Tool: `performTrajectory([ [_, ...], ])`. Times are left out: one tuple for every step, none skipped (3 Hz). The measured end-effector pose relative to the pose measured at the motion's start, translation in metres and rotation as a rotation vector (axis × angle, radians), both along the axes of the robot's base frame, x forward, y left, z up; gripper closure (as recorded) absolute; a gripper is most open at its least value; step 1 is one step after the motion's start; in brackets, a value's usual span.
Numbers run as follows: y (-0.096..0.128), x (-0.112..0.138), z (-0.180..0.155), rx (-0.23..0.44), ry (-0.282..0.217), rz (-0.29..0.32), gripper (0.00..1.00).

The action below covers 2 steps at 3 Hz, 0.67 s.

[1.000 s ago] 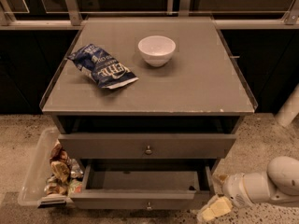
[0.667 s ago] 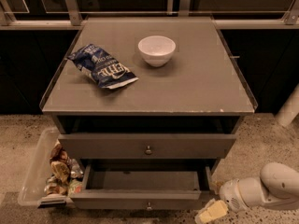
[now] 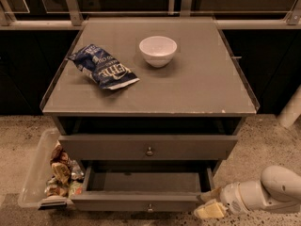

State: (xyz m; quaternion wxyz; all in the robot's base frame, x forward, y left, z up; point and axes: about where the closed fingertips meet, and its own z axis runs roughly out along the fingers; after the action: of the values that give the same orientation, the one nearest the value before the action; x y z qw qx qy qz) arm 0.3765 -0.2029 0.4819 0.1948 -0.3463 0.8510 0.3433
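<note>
In the camera view, the hand (image 3: 210,202) is low at the right, just beside the right front corner of the bottom drawer (image 3: 146,181). Its two pale fingers are spread apart and hold nothing; I cannot tell whether they touch the drawer.

The drawer is pulled out toward the camera and its long axis runs left to right. It is a flat grey box with a small round knob. The upper drawer (image 3: 148,147) above it is closed.

On the smooth grey worktop (image 3: 202,88) lie a crinkled blue chip bag (image 3: 103,72) and a round white bowl (image 3: 158,50), a little apart. A clear plastic bin (image 3: 35,173) with snack packets stands on the speckled floor (image 3: 263,145), left of the drawers.
</note>
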Motion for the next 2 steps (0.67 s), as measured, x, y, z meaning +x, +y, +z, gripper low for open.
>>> performTrajectory([
  [0.0001, -0.0001, 0.0, 0.0, 0.0, 0.0, 0.66],
  [0.0016, -0.0019, -0.0012, -0.003, -0.005, -0.002, 0.88],
])
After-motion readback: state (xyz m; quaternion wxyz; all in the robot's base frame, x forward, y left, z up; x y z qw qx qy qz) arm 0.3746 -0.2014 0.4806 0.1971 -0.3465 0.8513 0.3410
